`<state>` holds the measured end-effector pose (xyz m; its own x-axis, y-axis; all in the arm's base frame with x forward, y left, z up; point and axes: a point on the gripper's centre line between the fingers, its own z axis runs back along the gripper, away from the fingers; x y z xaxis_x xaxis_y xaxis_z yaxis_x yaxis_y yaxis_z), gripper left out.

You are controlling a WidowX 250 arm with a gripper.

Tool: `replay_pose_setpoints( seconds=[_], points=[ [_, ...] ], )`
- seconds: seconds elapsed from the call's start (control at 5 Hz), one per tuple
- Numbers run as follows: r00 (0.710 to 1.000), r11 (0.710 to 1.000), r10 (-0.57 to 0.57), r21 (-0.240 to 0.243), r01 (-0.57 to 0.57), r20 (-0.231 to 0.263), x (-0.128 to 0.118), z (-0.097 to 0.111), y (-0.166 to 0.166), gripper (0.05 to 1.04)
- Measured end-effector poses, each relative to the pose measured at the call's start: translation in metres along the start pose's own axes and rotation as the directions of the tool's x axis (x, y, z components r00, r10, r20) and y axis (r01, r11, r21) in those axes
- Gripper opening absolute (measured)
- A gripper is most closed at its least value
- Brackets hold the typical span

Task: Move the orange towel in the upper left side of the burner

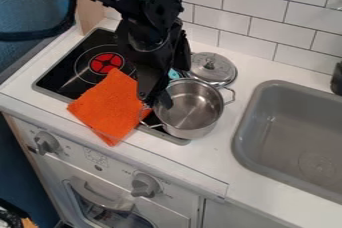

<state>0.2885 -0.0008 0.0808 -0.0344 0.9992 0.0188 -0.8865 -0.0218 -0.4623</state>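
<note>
The black cooktop [67,78] is partly covered by the orange towel [107,104], which is spread flat in a roughly square, diamond-like lie at the front left. No clearly longer side can be made out; the longer diagonal is run from a corner beside the red ring [107,63] down to a corner at the counter's front edge. The other two corners are pointed left and right, the right one toward the pot.

The black gripper [155,98] is hung between the towel's right side and the pot [192,107], low over the pot's left rim. It is parted; whether towel or pot is touched cannot be told.

The cooktop's rear right is hidden by the arm, and the lid [212,67] is partly overlapped by the pot. A small blue thing [174,74] behind the pot is mostly concealed and cannot be identified.
</note>
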Motion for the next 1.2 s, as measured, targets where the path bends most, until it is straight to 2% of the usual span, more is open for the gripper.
replay_pose_setpoints(
  seconds=[0.2,0.4,0.6,0.8,1.0,1.2],
  points=[
    [1.0,1.0,0.006,0.026,-0.006,0.002,0.0,-0.005,0.005,1.001],
    [0.997,0.996,0.067,0.055,-0.069,0.036,0.017,-0.005,0.01,1.001],
    [0.987,0.988,0.132,0.063,-0.138,0.098,0.04,-0.002,0.008,1.001],
    [0.966,0.967,0.227,0.09,-0.239,0.124,0.069,0.001,0.01,1.001],
    [0.954,0.947,0.229,0.182,-0.264,0.191,0.082,-0.018,0.018,1.001],
    [0.935,0.923,0.255,0.226,-0.311,0.245,0.093,-0.035,0.025,1.001]
  ],
)
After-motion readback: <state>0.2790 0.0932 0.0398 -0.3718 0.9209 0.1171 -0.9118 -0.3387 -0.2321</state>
